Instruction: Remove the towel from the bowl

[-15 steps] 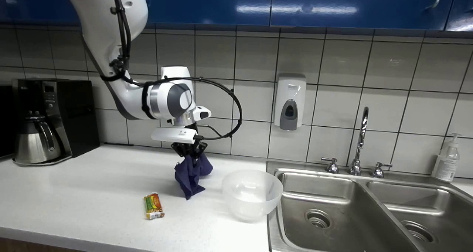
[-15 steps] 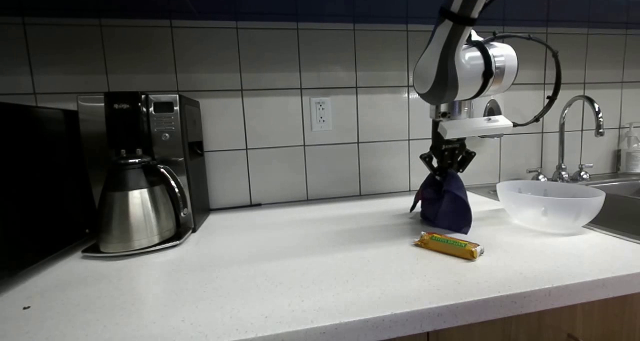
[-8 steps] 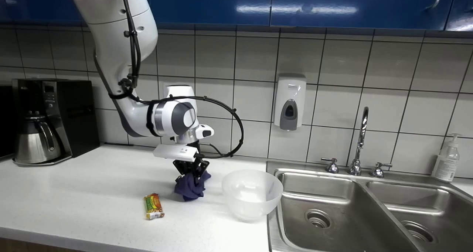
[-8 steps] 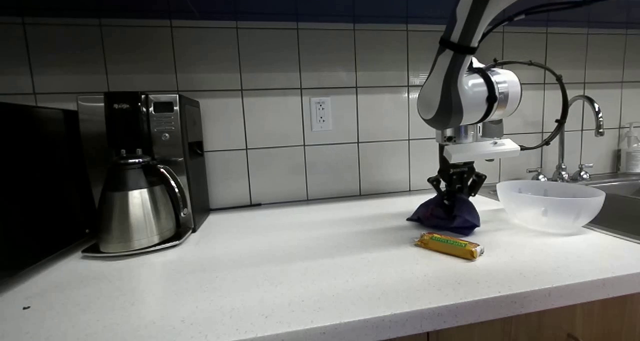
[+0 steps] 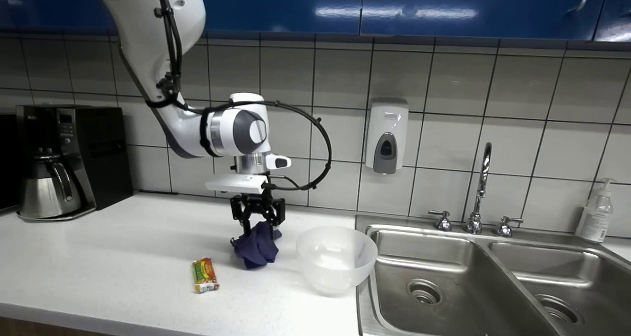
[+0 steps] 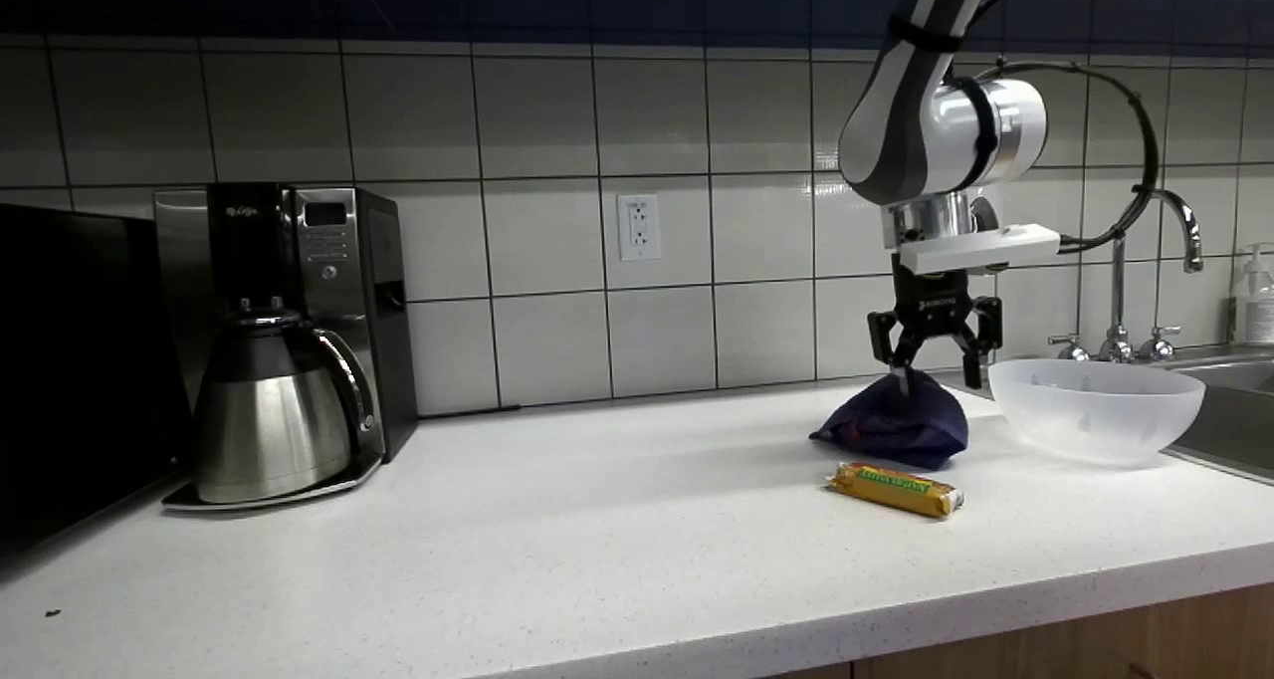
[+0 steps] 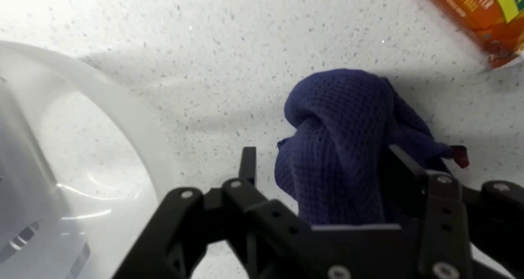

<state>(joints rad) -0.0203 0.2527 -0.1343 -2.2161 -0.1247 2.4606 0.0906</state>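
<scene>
Both exterior views show one robot arm [image 5: 187,126] and one gripper [image 6: 938,380] with two fingers [image 6: 972,365]. Low in the middle of the frame, in an exterior view, there is one towel [image 5: 256,250], with one snack bar [image 5: 204,275] to its lower left and one bowl [image 5: 333,277] to its right. The lower right holds one sink [image 5: 510,272]: two basins [image 5: 458,272], two drains [image 5: 424,291], one spout [image 5: 481,193] and two tap handles [image 5: 443,221]. One wall dispenser [image 5: 387,134] sits right of centre, one pump bottle [image 5: 599,213] at far right. In an exterior view, one coffee maker [image 6: 333,241] and one carafe [image 6: 279,420] stand at left, and one outlet [image 6: 639,227] is at upper middle.
</scene>
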